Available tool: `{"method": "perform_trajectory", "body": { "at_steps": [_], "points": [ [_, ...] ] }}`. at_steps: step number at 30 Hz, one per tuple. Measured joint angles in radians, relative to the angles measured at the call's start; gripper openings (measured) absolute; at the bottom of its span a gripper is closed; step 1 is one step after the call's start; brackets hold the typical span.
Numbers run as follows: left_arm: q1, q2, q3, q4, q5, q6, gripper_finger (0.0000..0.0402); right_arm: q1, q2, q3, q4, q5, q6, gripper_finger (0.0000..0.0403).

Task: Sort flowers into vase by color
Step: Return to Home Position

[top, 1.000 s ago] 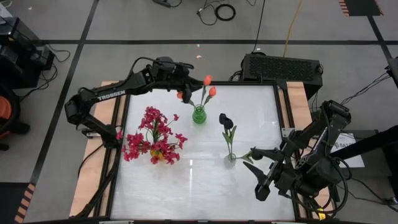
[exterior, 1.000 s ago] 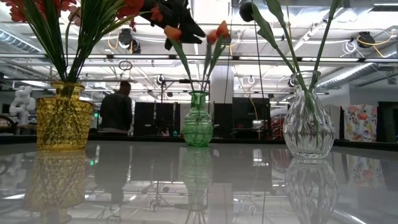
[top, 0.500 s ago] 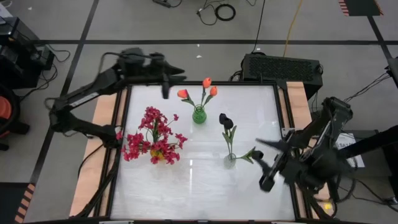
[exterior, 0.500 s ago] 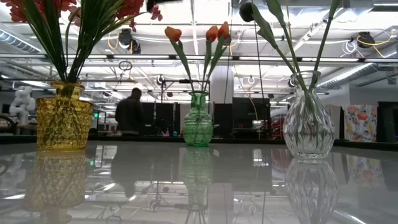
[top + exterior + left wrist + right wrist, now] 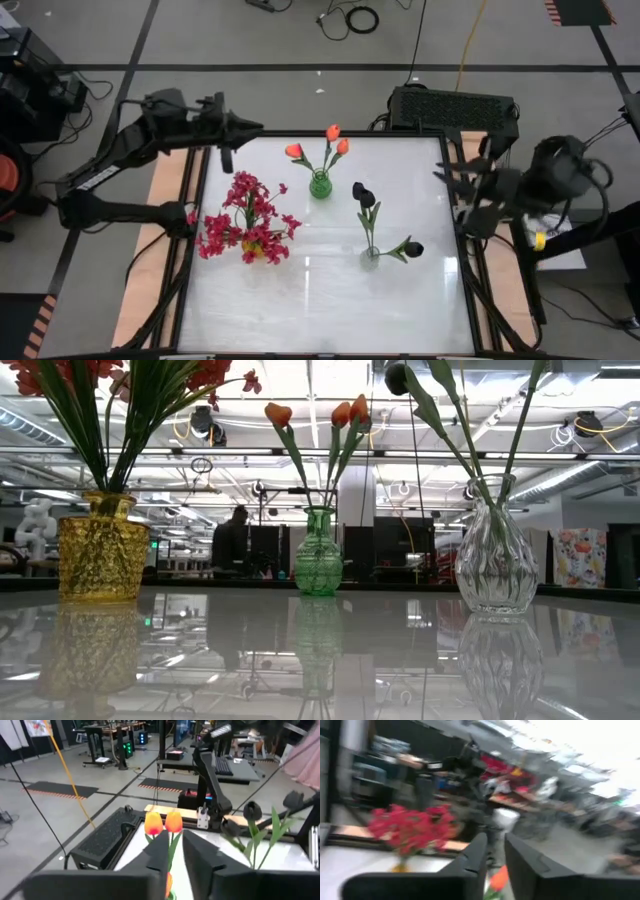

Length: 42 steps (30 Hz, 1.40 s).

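Observation:
Crimson-pink sprays (image 5: 247, 220) stand with their stems in a yellow vase (image 5: 97, 550). Three orange-red tulip buds (image 5: 322, 150) stand in a green vase (image 5: 318, 555). Three black blooms (image 5: 364, 194) have their stems in a clear vase (image 5: 497, 560); one of them (image 5: 412, 248) leans low toward the table's right. My left gripper (image 5: 240, 128) hovers shut above the table's far-left corner, apart from the tulips (image 5: 164, 824). My right gripper (image 5: 443, 172) is shut and raised over the table's right edge, holding nothing.
A black keyboard-like box (image 5: 455, 108) sits just beyond the table's far-right edge. Wooden side rails (image 5: 165, 200) flank the white tabletop (image 5: 320, 300). A person (image 5: 235, 540) stands in the room behind the table. The near half of the tabletop holds no objects.
My left gripper has drawn back from the tulips toward the table's far-left corner. My right arm has swung from the near-right corner, beside the low black bloom, up and toward the far edge along the table's right side. The flowers have stayed in their vases.

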<state>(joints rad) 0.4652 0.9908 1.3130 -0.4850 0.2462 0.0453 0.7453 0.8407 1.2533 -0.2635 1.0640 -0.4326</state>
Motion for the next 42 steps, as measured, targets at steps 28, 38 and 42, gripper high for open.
{"method": "perform_trajectory", "body": {
  "at_steps": [28, 38, 42],
  "points": [
    [0.000, -0.445, -0.683, 0.277, -0.055, 0.115, 0.0008, -0.103, -0.436, -0.643, 0.010, -0.181, 0.343, 0.0000],
    [0.000, -0.558, -0.806, 0.368, -0.066, 0.009, 0.0008, -0.103, -0.483, -0.755, 0.013, -0.180, 0.443, 0.0000],
    [0.000, -0.590, -0.810, 0.471, -0.074, -0.070, 0.0008, -0.103, -0.483, -0.757, 0.021, -0.181, 0.448, 0.0000]
  ]
}}
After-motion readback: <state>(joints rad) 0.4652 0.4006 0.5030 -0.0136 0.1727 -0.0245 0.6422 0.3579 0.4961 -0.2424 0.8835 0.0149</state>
